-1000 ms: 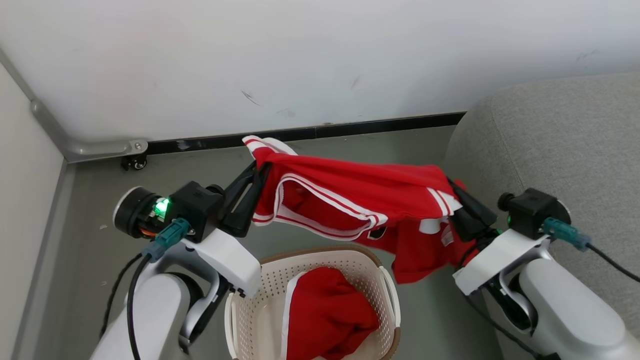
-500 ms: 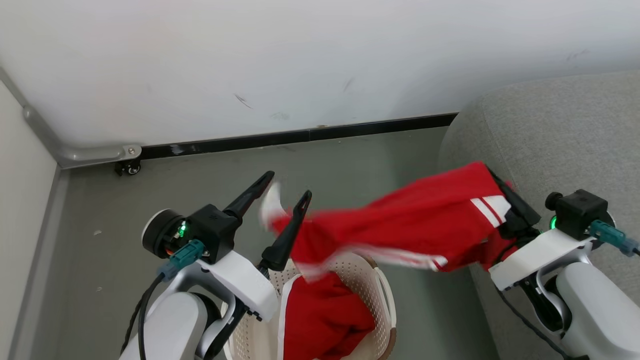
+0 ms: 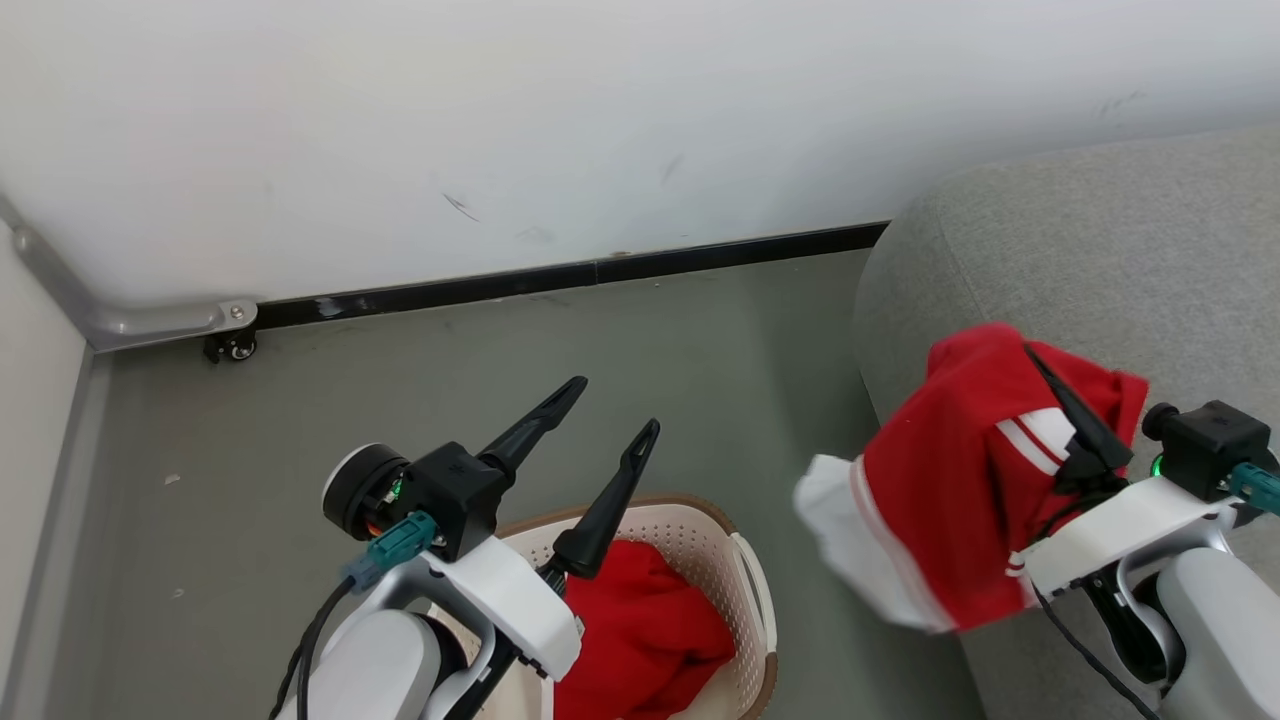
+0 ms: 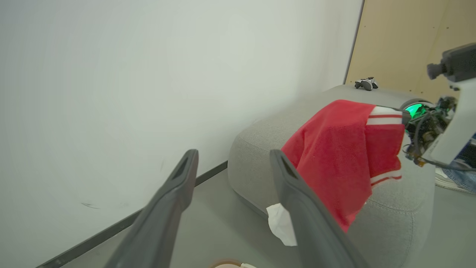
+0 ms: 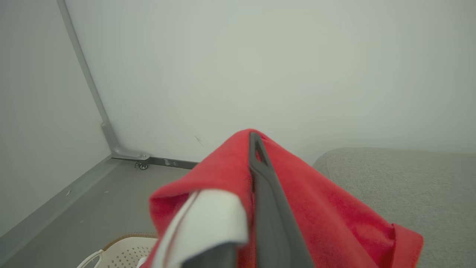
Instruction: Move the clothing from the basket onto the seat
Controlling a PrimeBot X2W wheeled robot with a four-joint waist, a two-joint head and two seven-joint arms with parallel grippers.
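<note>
Sitting in the cream-white perforated plastic laundry basket with its brown rim is one crumpled bright red fabric garment. Right of the basket, a second red garment with white stripe trim hangs from the right gripper, whose dark fingers are pinched tight on it, by the rounded corner of the large grey woven-fabric sofa. A second ago both grippers stretched it above the basket; now the left gripper has let go and stands over the basket's left side, fingers spread wide, empty.
</note>
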